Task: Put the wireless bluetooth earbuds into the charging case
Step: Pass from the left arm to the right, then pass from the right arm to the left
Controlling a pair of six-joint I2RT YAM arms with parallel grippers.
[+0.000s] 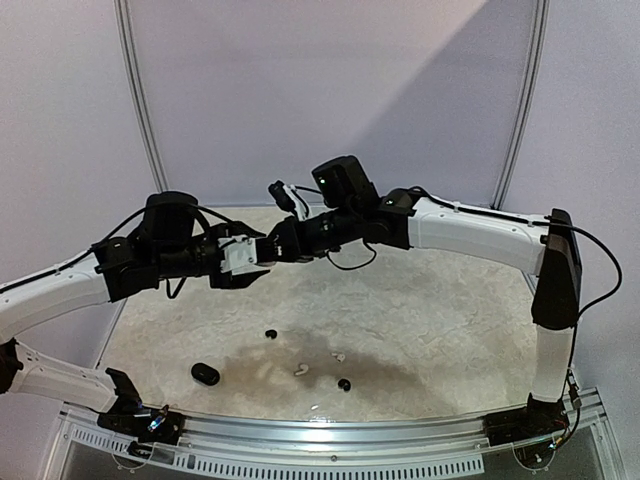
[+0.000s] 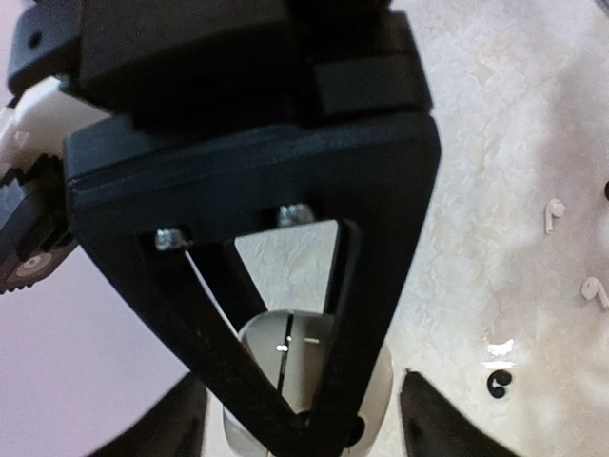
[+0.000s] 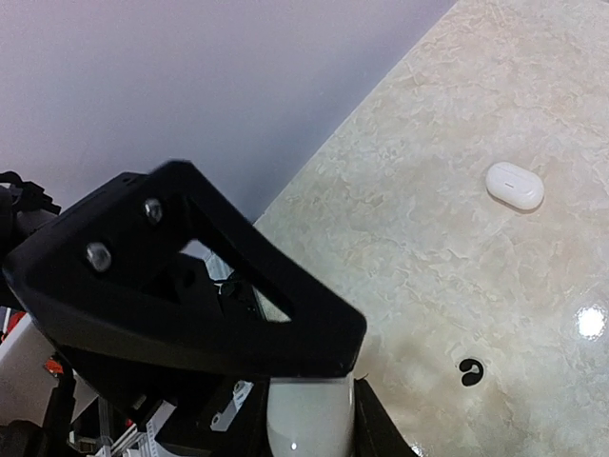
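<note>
A white charging case (image 3: 304, 424) hangs in mid-air where my two grippers meet (image 1: 270, 246). My right gripper (image 3: 306, 409) is shut on its broad faces. In the left wrist view the case (image 2: 309, 347) shows a seam. My left gripper (image 2: 306, 390) stands around it, open, with a thin gap at the right fingertip (image 2: 423, 405). The right gripper's black triangular finger crosses in front. On the table lie white earbuds (image 1: 300, 369) (image 1: 338, 355) and black earbuds (image 1: 271, 333) (image 1: 344, 384). The white earbuds also show in the left wrist view (image 2: 552, 211) (image 2: 595, 290).
A black case (image 1: 205, 374) lies at the front left of the marble table (image 1: 450, 310). A second white case (image 3: 515, 185) rests shut on the table in the right wrist view, with a black earbud (image 3: 469, 371) nearer. A metal rail (image 1: 330, 430) lines the near edge.
</note>
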